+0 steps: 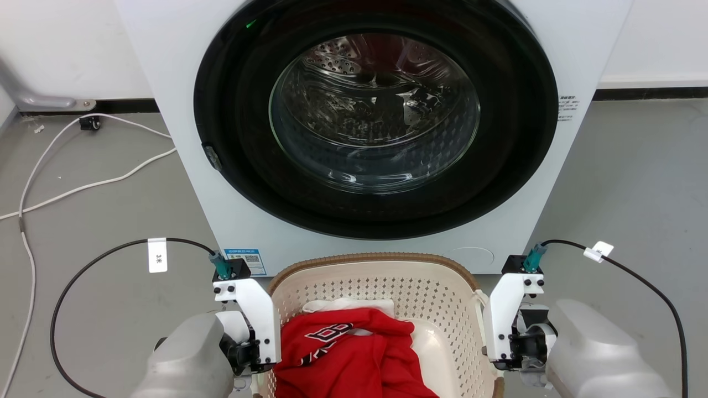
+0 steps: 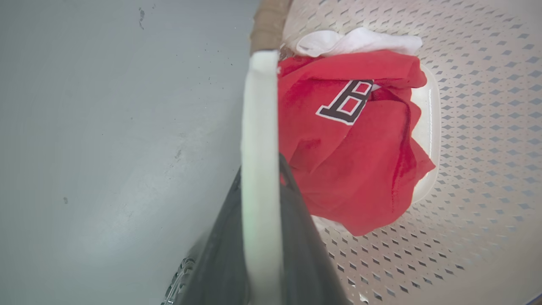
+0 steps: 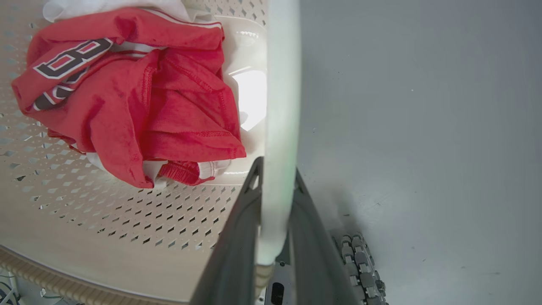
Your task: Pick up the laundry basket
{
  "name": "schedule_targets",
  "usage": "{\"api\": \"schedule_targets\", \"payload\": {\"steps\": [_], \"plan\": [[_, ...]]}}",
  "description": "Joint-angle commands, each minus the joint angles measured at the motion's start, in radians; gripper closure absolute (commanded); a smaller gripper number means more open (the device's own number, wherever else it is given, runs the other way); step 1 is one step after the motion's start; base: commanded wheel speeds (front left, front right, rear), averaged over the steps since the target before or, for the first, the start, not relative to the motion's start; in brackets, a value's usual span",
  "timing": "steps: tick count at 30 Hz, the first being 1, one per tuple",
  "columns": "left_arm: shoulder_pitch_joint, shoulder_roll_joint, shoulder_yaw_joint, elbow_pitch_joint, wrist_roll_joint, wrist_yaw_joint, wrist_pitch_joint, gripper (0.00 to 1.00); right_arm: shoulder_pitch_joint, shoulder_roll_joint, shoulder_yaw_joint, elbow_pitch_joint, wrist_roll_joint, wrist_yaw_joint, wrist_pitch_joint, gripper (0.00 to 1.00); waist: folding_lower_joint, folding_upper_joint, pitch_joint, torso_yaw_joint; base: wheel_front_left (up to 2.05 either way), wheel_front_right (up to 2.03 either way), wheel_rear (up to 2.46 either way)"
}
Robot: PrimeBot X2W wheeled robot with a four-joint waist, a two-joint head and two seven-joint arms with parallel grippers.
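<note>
Far left in the head view: a white cable [image 1: 55, 143] looping across the grey floor [image 1: 636, 193], then a black cable [image 1: 83, 271] with a white tag [image 1: 157, 255], running to the left wrist.

Left end effector [image 2: 260, 169] clenched on the laundry basket [image 1: 376, 258] at its left loop handle [image 2: 260, 106]. Plain in the left wrist view: two dark fingers [image 2: 216, 262] pressed to either side of the white strip, brown rim [image 2: 269, 21] beyond. From the head, a white wrist bracket [image 1: 249, 315] close against the basket's left wall, fingers hidden.

Centre: basket just in front of the washer [image 1: 182, 83], below its round dark door [image 1: 376, 127], with glass and drum given by the head camera. Inside the basket, a crumpled red garment [image 1: 343, 354] lying over a white cloth [image 1: 348, 304]. Dark, white-edged lettering on the red, sharpest from the wrists. Cannot tell whether resting on the floor or raised.

Right end effector [image 3: 277, 169] likewise clamped, on the right loop handle [image 3: 281, 84], with dark fingers [image 3: 233, 254] flanking it in the right wrist view. Grey floor to the right of it there, and a ribbed grey part [image 3: 360, 262] low beside the fingers. In the head view, a second black cable [image 1: 652, 287] with a small white tag [image 1: 598, 250] at far right.
</note>
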Motion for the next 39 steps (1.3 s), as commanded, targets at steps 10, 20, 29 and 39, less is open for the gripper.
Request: {"api": "schedule_targets", "payload": {"steps": [10,20,29,39], "plan": [[0.008,-0.05,-0.017,-0.025,-0.024,-0.015,-0.007,1.0,0.006,0.045,0.0,-0.017,0.02,0.016,-0.027,1.0,0.0002,0.0,0.004,0.004,0.0,0.0,0.0],[0.011,-0.049,-0.029,-0.024,-0.036,-0.015,-0.015,1.0,0.008,0.046,0.007,-0.016,0.022,0.017,-0.029,1.0,0.0002,0.0,0.006,0.008,0.0,0.0,0.0],[0.007,-0.045,-0.044,-0.024,-0.049,-0.016,-0.023,1.0,0.0,0.046,0.013,-0.015,0.022,0.017,-0.039,1.0,0.0002,0.0,0.009,0.006,0.0,0.0,0.0],[0.008,-0.044,-0.055,-0.024,-0.062,-0.016,-0.028,1.0,-0.003,0.046,0.016,-0.014,0.026,0.017,-0.055,1.0,0.0002,0.0,0.009,0.007,0.0,0.0,0.0]]}}
